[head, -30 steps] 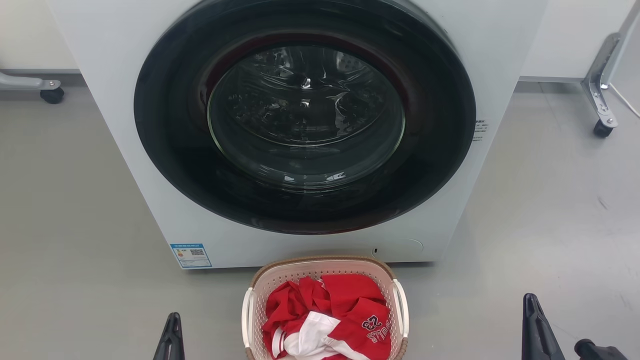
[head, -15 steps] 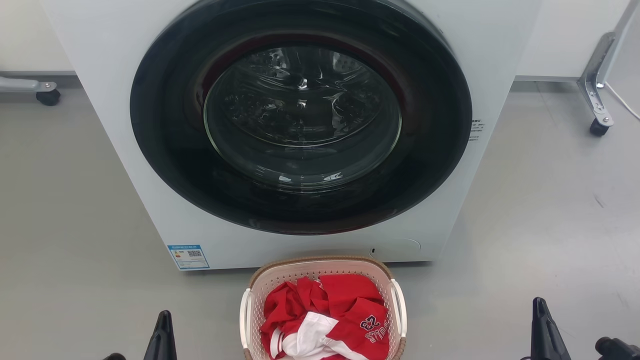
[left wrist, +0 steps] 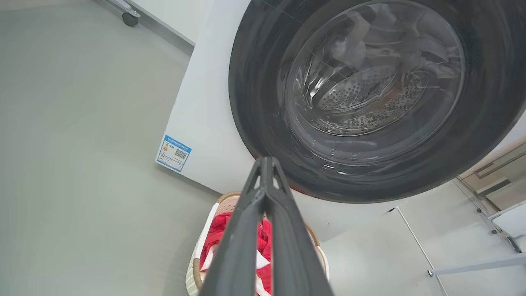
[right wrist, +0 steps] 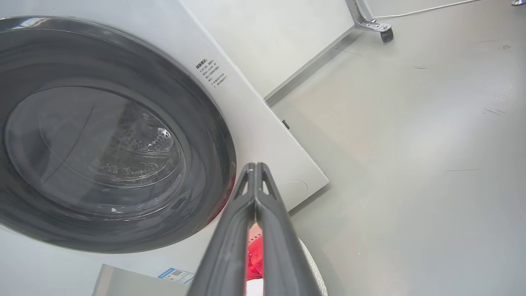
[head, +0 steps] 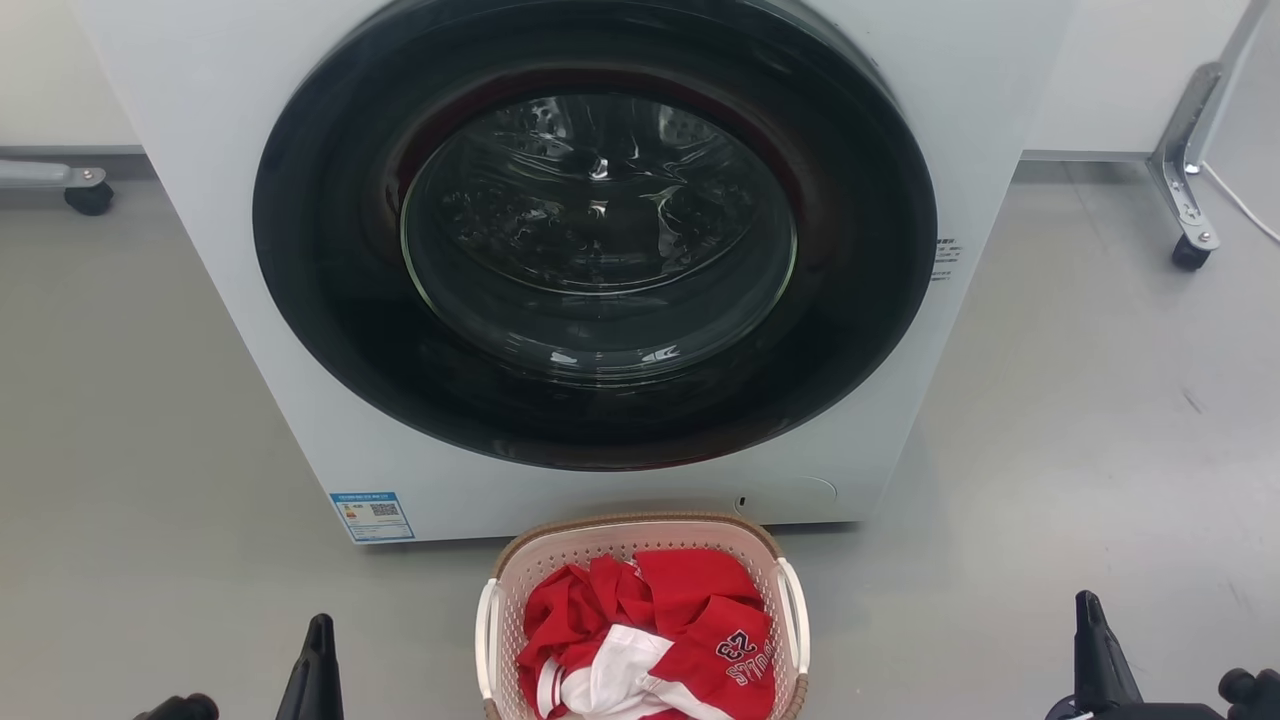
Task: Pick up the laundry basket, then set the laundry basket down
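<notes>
Left caster [head: 88, 197]: one black wheel on a grey metal leg, upper left of the head view, on the grey floor [head: 150, 400].
Left gripper [head: 320, 640]: lower left corner of the head view, pointing up-frame; two dark fingers [left wrist: 242, 230] pressed tip to tip in the left wrist view, gripping nothing; well apart from the basket's left side.
Label [head: 372, 515]: one blue-edged sticker, low on the washer's front, left of centre.
Washing machine [head: 200, 200]: one white front-loader across the upper middle of the frame; one round dark door [head: 595, 230], closed, metal drum visible through the glass.
Laundry basket [head: 640, 530]: one, cream and perforated with a brown rim, bottom centre of the head view; on the floor just in front of the washer, between the two grippers, touched by neither.
Handles [head: 486, 630]: two, white, one on each side of the basket.
Clothing [head: 690, 600]: red and white fabric heaped inside the basket, "23" printed on it; number of pieces impossible to tell.
Right gripper [head: 1092, 625]: lower right corner of the head view; two fingers closed together in the right wrist view, empty.
Right caster [head: 1188, 255]: one more black wheel on a metal leg, upper right.
</notes>
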Available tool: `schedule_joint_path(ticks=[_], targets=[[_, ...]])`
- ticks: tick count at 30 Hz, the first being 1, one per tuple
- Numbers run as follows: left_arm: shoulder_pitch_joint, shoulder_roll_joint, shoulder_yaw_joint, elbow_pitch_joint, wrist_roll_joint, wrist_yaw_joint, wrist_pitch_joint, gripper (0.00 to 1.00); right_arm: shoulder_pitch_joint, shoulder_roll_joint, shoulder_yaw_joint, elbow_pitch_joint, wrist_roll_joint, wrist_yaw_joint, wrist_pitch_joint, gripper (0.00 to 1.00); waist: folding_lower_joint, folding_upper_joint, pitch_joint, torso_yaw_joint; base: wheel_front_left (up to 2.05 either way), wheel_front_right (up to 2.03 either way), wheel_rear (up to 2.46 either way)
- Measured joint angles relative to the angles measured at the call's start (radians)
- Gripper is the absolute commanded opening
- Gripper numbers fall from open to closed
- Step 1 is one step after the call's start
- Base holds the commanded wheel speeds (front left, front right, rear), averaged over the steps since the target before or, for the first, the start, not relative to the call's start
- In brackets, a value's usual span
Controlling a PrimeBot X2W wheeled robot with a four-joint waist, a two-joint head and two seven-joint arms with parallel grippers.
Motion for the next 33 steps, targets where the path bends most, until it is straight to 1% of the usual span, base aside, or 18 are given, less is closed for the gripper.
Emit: schedule_joint_path(ticks=[10,13,14,15,17,21,22,33], targets=[[-0.029,-0.001,0.026,0.033,-0.161,-0.026,0.037,0.0,-0.025,0.0,-0.026,0.03,0.155,0.026,0.038,0.0,-0.0001,0.0,-0.001,-0.005,0.0,0.0,0.0],[-0.038,-0.001,0.03,0.035,-0.184,-0.028,0.044,0.0,-0.034,0.0,-0.03,0.035,0.182,0.029,0.045,0.0,0.0,0.0,-0.001,-0.006,0.0,0.0,0.0],[-0.04,-0.001,0.031,0.038,-0.207,-0.035,0.048,0.0,-0.041,0.0,-0.033,0.036,0.2,0.032,0.048,0.0,0.0,0.0,-0.001,-0.007,0.0,0.0,0.0],[-0.04,-0.001,0.033,0.041,-0.224,-0.035,0.052,0.0,-0.045,0.0,-0.035,0.037,0.216,0.038,0.049,0.0,0.0,0.0,-0.001,-0.007,0.0,0.0,0.0],[-0.043,-0.002,0.036,0.052,-0.247,-0.036,0.058,0.0,-0.046,0.0,-0.039,0.043,0.243,0.04,0.058,0.0,-0.0001,0.0,-0.001,-0.008,0.0,0.0,0.0],[-0.062,-0.002,0.044,0.061,-0.308,-0.053,0.072,0.0,-0.06,0.0,-0.049,0.06,0.304,0.05,0.073,0.0,0.0,0.0,-0.001,-0.011,0.0,0.0,0.0],[-0.064,-0.002,0.046,0.063,-0.33,-0.054,0.076,0.0,-0.063,0.0,-0.052,0.061,0.32,0.056,0.074,0.0,0.0,0.0,-0.001,-0.011,0.0,0.0,0.0],[-0.098,-0.004,0.072,0.097,-0.494,-0.08,0.117,0.0,-0.089,0.0,-0.078,0.093,0.486,0.082,0.116,0.0,0.0,0.0,-0.002,-0.017,0.0,0.0,0.0]])
